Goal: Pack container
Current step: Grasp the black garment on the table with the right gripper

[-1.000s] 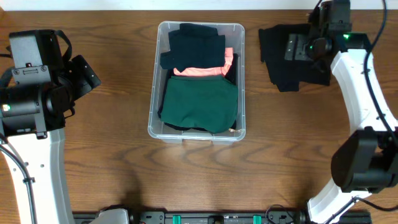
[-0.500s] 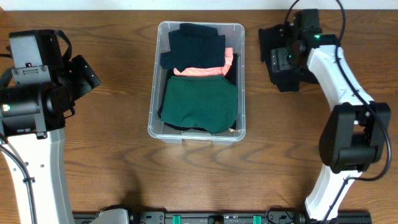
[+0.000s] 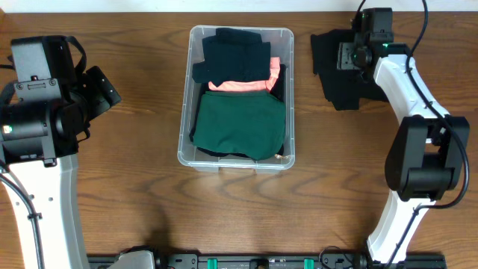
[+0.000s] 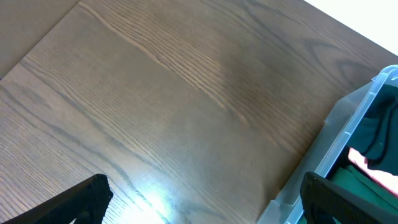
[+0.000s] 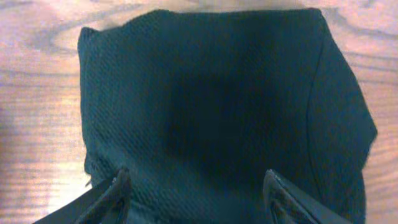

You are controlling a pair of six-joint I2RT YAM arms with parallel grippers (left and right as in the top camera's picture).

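Note:
The clear container (image 3: 184, 97) stands at the table's middle; its near rim also shows at the right of the left wrist view (image 4: 357, 134). Inside lie a dark green garment (image 3: 240, 123), a coral one (image 3: 243, 84) and a dark navy one (image 3: 231, 52). A black garment (image 3: 336, 75) lies flat on the table to the right of the container. My right gripper (image 3: 352, 56) is still above this garment (image 5: 217, 99), its fingers apart with nothing between them. My left gripper (image 4: 205, 186) hangs open over bare wood, left of the container.
The wooden table's far edge (image 3: 149, 9) runs just behind the container and the black garment. The left arm's body (image 3: 37, 97) stands over the table's left side.
The right arm has swung left over the black garment, and its fingers have drawn closer together. The left arm has not moved.

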